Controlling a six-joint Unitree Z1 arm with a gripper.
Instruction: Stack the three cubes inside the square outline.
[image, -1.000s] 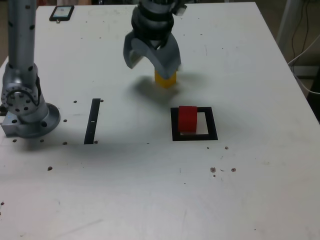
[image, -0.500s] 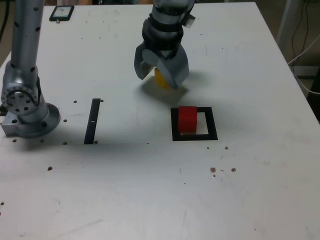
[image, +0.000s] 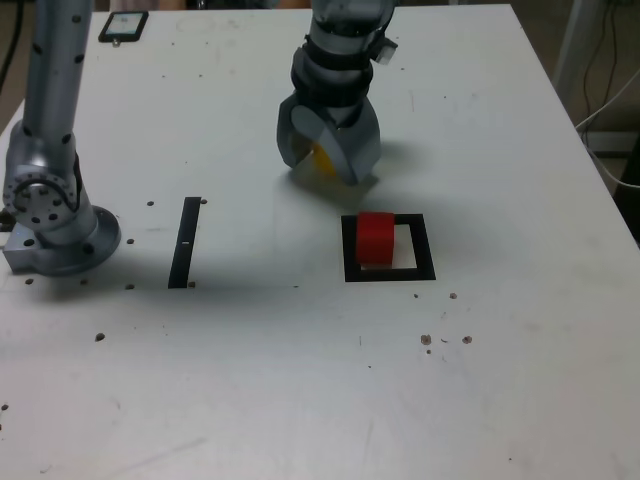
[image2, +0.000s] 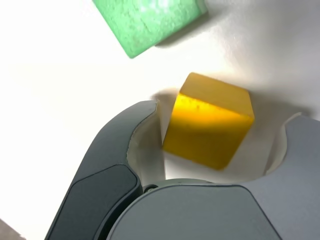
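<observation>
My gripper (image: 327, 170) is down over the yellow cube (image: 322, 158), one finger on each side. In the wrist view the yellow cube (image2: 207, 120) sits between the fingers of the gripper (image2: 220, 115) with a narrow gap on both sides, so the jaws are open around it, not touching. The green cube (image2: 150, 17) lies on the table just beyond the yellow one; the arm hides it in the exterior view. The red cube (image: 376, 238) stands inside the square outline (image: 428, 262), against its left side as the exterior view shows it.
A thin black strip (image: 185, 242) lies on the white table between the arm's base (image: 50, 215) and the outline. A dark flat device (image: 123, 25) rests at the far left corner. Small dark specks dot the tabletop.
The gripper has come down and slightly toward the exterior view's right, over the yellow cube, and its jaws have narrowed around it. The red cube has not moved.
</observation>
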